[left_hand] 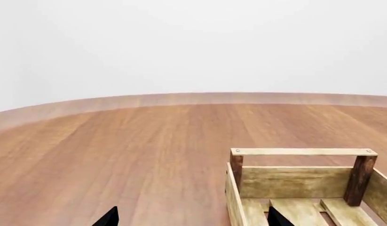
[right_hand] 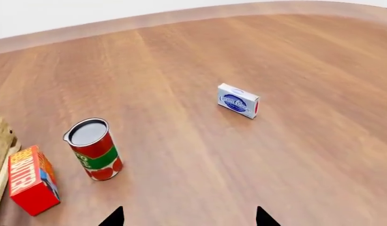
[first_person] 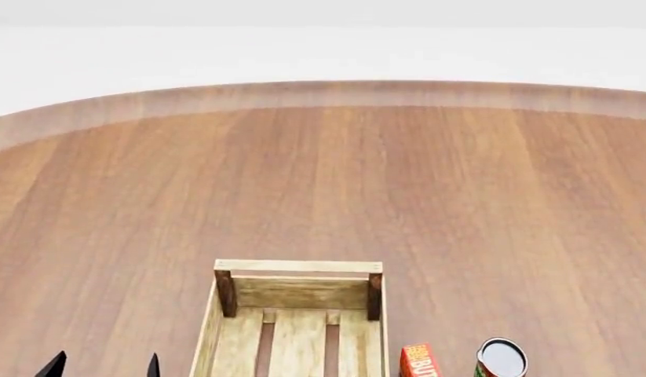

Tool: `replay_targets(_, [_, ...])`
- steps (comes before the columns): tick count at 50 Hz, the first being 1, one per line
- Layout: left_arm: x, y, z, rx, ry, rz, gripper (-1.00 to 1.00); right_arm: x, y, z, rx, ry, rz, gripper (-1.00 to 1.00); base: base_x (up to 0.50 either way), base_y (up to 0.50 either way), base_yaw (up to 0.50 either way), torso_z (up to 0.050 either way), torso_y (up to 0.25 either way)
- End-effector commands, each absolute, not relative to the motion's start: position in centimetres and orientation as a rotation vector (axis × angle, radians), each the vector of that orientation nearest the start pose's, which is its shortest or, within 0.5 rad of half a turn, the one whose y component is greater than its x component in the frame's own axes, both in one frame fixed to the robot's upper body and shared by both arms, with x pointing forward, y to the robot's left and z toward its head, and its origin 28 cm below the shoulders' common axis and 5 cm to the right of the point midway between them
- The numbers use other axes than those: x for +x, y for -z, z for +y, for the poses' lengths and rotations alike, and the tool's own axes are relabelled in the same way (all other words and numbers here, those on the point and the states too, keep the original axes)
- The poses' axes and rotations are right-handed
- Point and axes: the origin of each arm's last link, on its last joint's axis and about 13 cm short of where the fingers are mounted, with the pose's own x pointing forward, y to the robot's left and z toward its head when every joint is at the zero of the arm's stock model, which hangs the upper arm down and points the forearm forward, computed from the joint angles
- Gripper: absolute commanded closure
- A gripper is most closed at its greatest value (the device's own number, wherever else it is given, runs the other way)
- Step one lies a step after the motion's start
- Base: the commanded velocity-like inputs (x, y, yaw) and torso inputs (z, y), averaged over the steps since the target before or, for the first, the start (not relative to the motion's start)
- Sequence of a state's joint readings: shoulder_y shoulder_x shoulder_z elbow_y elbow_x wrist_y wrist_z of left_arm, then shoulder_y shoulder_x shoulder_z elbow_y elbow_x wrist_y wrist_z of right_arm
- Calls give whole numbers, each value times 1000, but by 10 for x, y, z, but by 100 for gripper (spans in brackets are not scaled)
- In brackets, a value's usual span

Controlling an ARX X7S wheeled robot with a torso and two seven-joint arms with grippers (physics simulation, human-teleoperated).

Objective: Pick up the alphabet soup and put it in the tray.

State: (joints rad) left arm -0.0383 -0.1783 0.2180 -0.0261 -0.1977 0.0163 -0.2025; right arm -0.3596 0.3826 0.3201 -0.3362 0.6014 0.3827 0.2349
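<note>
Two dark fingertips of the left claw (first_person: pixel 103 367) poke up at the lower left of the head view, spread apart with only bare desk (first_person: pixel 333 181) between them, so that claw is released and holds nothing. Just to their right stands the tray (first_person: pixel 298 267), a light-wood crate with darker corner posts and a slatted bottom; its far end rail and the slats in front of it show, and the part of the inside in view is bare wood. In the left wrist view the same tray (left_hand: pixel 303 152) sits near the camera, and one tip of the left claw (left_hand: pixel 192 217) shows in front of its floor slats while the other tip is over the desk beside it.

Right of the tray, close beside its side wall, a red butter box (first_person: pixel 418 361) stands on the desk, and further right is a red and green can (first_person: pixel 501 359) with a silvery top, upright and apart from the box. The right wrist view shows these two near each other, the butter box (right_hand: pixel 31 180) nearest the tray edge and the can (right_hand: pixel 95 149) beside it, with a small blue and white box (right_hand: pixel 238 100) lying well apart from them on open desk. The right claw (right_hand: pixel 188 217) shows two separated dark tips over bare wood, released and empty.

No view shows the alphabet soup, so I cannot tell where it is.
</note>
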Motion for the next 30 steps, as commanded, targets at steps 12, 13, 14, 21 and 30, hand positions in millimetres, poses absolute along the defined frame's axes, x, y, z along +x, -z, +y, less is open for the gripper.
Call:
replay_targets(12, [215,-11,206,-19,5,14,-100,110,-29,-238,145,477,327,-100,0,0,0,0,0])
replay_targets(13, [215,-11,206,-18,8,15,-100,109,-27,-240,147,486,330,-100,0,0,0,0,0])
replay_targets(14, [215,-11,206,-18,9,15,-100,108,-27,-241,148,488,330,-100,0,0,0,0,0])
replay_targets(21, [214,-11,206,-21,6,15,-100,101,-19,-248,164,531,343,-100,0,0,0,0,0])
replay_targets(30, [214,-11,206,-24,9,16,-100,92,-16,-254,193,577,340,-100,0,0,0,0,0])
